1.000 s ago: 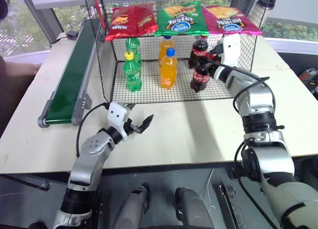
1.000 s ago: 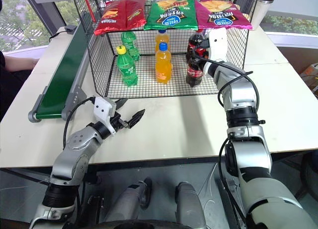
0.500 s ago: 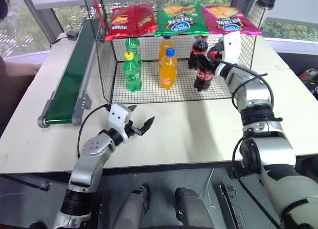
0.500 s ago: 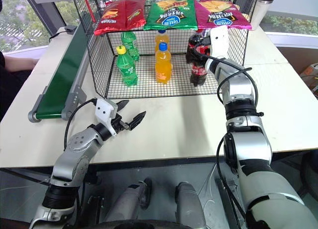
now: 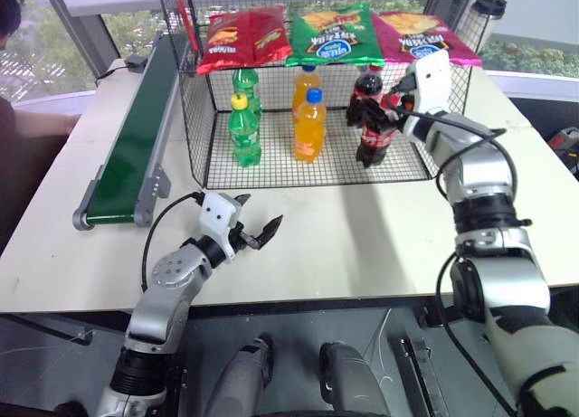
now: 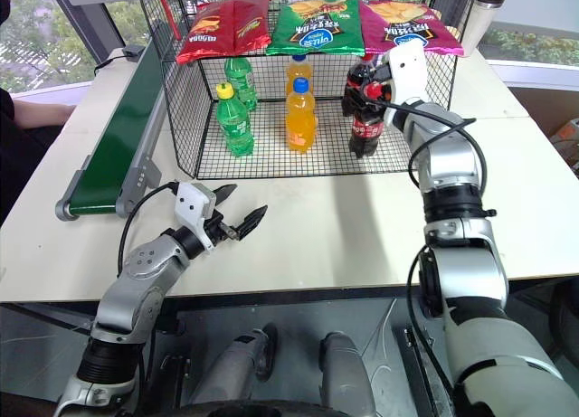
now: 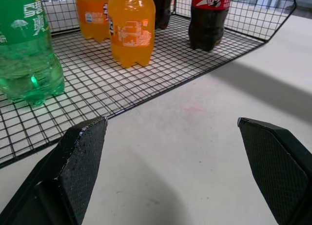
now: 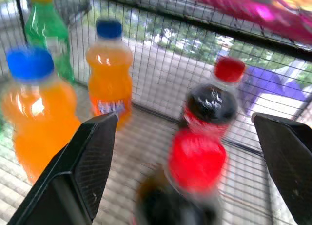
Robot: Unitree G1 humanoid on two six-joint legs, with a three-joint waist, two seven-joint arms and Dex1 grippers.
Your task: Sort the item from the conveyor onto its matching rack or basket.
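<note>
The big black wire-mesh cage (image 5: 271, 168) sits on the white table (image 5: 362, 227), and everything else is placed from it. Inside the cage, on the right side near the open front, the small cola bottle with dark brown drink, a red cap and a red label (image 5: 375, 132) stands upright on the grid floor. A second cola bottle just like it (image 5: 364, 96) stands right behind, closer to the back wall. Two orange soda bottles (image 5: 309, 123) stand in the middle of the cage, and two green soda bottles (image 5: 244, 127) stand on its left side. Three crisp bags (image 5: 330, 33), red, green and pink, lie on the cage's top shelf.

The right gripper (image 8: 185, 161) is up at the cage's right front, just above the front cola bottle, with its two black fingers (image 8: 85, 161) spread wide and holding nothing.

The left gripper (image 5: 256, 239) hangs over the table in front of the cage, fingers spread wide and empty.

The long dark green belt in a grey metal frame (image 5: 131, 141) runs along the cage's left side.
</note>
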